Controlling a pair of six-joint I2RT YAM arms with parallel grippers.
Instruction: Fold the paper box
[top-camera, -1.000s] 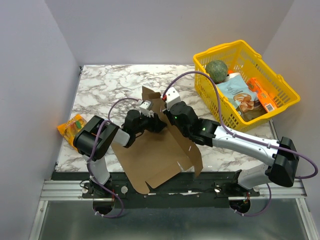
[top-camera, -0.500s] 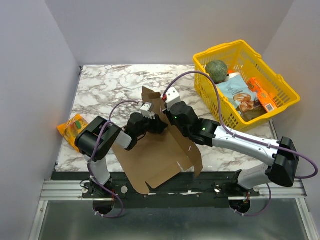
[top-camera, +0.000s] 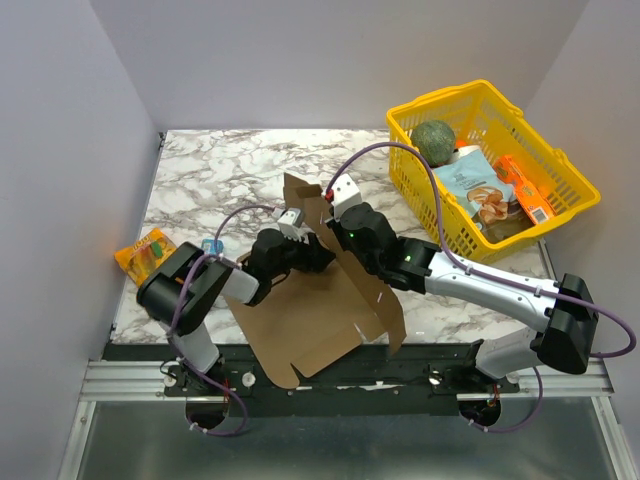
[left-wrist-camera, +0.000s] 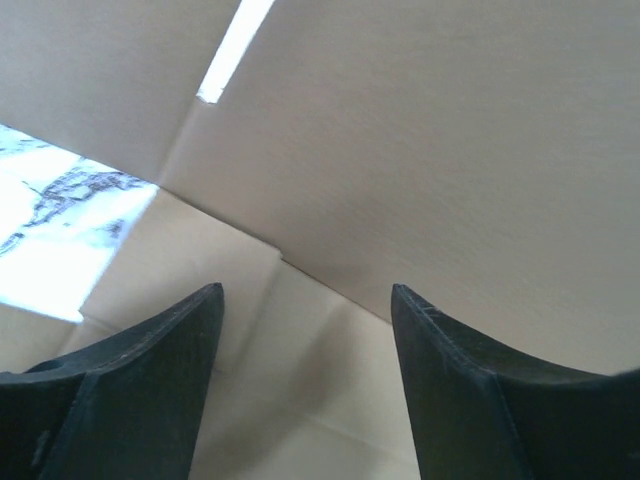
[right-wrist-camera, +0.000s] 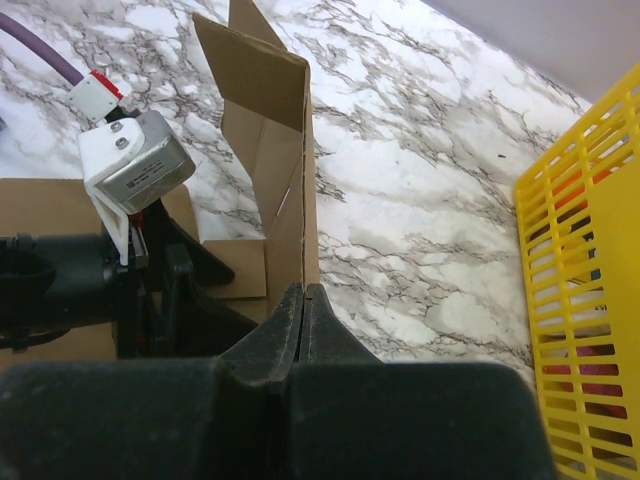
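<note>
A brown paper box (top-camera: 300, 325) lies spread at the near edge of the marbled surface (top-camera: 220, 170), with one flap standing upright. Both arms meet at that flap: the left tool (top-camera: 305, 252) is on its near side and the right tool (top-camera: 337, 232) is against its right edge. A filled yellow basket (top-camera: 438, 97) sits far right, and an orange packet (top-camera: 143, 252) at the left edge.

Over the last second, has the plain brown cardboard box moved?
No. The brown cardboard box lies where it was, its raised flap equally far from the yellow plastic basket.

You are looking at one paper box (top-camera: 300, 320), one yellow basket (top-camera: 437, 98) and one orange packet (top-camera: 143, 250) on the worktop (top-camera: 220, 170). The basket is holding several things, among them one green ball (top-camera: 433, 138), one blue pouch (top-camera: 475, 190) and one orange carton (top-camera: 525, 190).
</note>
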